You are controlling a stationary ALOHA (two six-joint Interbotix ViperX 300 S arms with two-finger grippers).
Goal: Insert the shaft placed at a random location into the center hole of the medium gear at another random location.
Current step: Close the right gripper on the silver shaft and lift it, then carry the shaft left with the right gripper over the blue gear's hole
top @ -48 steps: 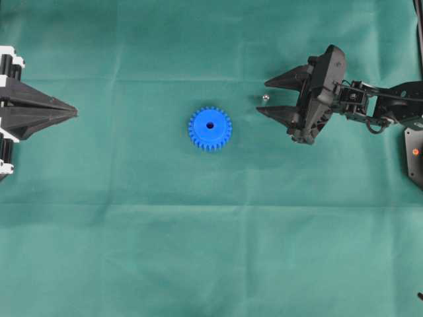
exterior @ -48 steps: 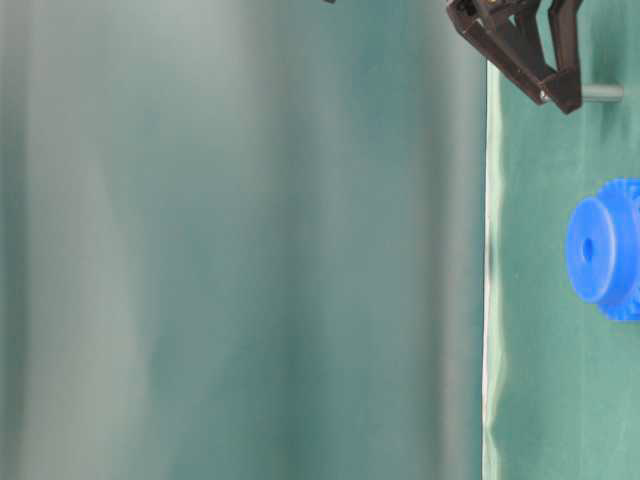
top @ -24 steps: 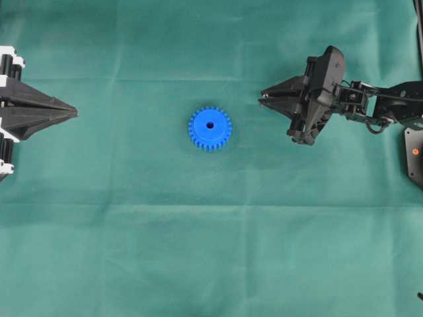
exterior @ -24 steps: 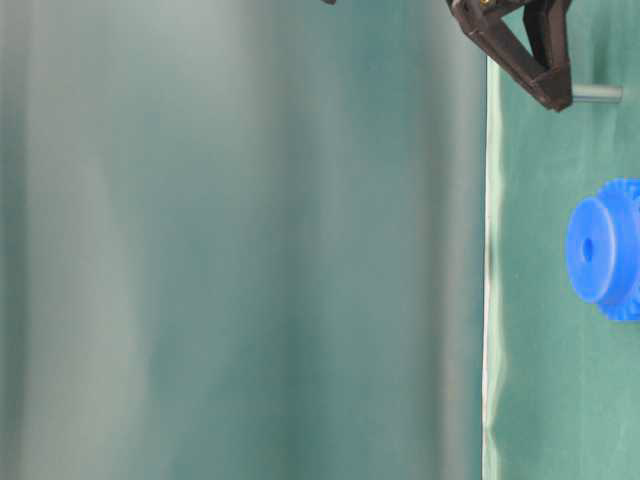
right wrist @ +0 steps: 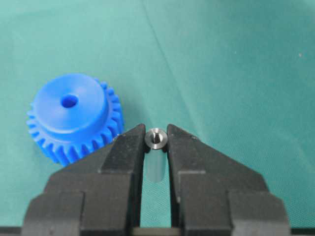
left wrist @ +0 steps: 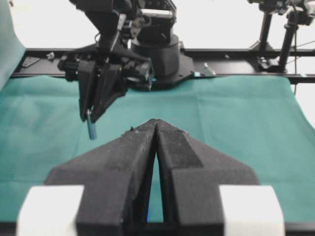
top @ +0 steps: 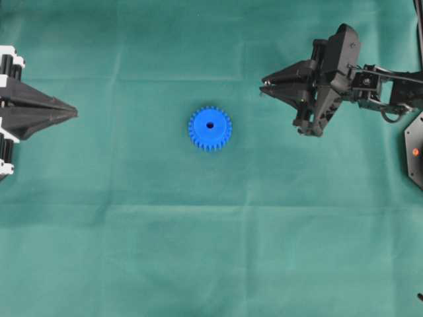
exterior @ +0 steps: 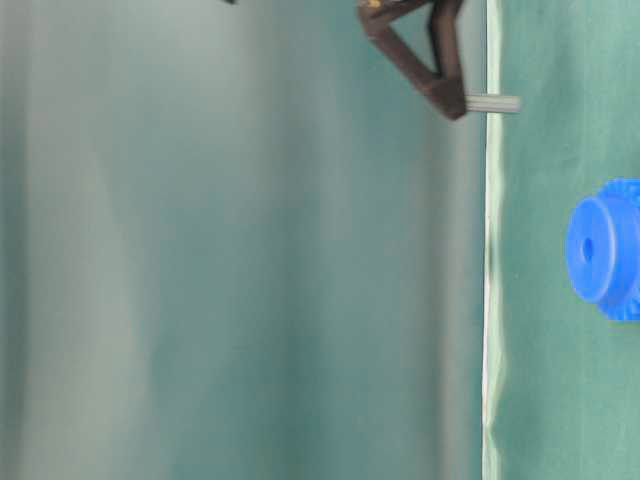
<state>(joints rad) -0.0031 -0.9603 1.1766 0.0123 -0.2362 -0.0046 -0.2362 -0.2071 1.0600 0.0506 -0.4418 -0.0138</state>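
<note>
The blue medium gear (top: 210, 128) lies flat on the green cloth near the middle, its dark center hole (top: 210, 125) facing up. It also shows in the right wrist view (right wrist: 74, 116) and at the right edge of the table-level view (exterior: 604, 250). My right gripper (top: 263, 88) is shut on the silvery shaft (right wrist: 156, 138), pinched upright between the fingertips and lifted off the cloth, to the right of the gear. The shaft sticks out below the tips in the table-level view (exterior: 493, 103) and the left wrist view (left wrist: 91, 130). My left gripper (top: 74, 112) is shut and empty at the far left.
The green cloth (top: 211, 238) covers the table, with faint fold lines. The right arm's base plate (top: 415, 152) sits at the right edge. A dark frame and arm base (left wrist: 157, 49) stand behind the cloth in the left wrist view.
My right gripper closed on the shaft, then lifted it off the cloth and shifted slightly up in the overhead view. The gear and left gripper have not moved.
</note>
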